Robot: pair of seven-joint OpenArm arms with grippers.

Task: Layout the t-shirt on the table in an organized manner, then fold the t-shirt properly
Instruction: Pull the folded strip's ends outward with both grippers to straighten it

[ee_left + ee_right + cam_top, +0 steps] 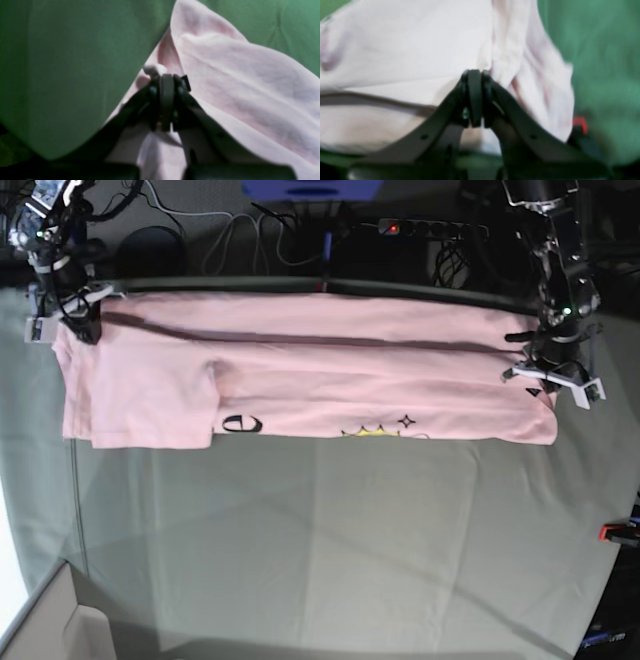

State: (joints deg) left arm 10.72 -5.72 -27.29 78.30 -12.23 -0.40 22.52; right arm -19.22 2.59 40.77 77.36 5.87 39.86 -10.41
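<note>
Both sets of fingers are pinched tight on pink cloth. Your left gripper (167,82) has its fingers (167,100) pressed together with a small nub of the shirt (237,82) poking out beside the tips; in the left wrist view the cloth drapes away from that pinch over the green table (62,75). Your right gripper (475,75) is likewise clamped closed, fingers (474,97) meeting with no gap, on a bunched edge of the shirt; that view is blurred, so you cannot tell exactly which hem it has.

From the base view, you see the shirt stretched wide along the far edge of the table, held at its two far corners: the right gripper on that view's left, the left gripper on that view's right. A fold line runs across it from end to end. One sleeve lies flat at the view's left. Black lettering and a small yellow print show along the near edge. A red clamp (618,531) sits at the table's side.
</note>
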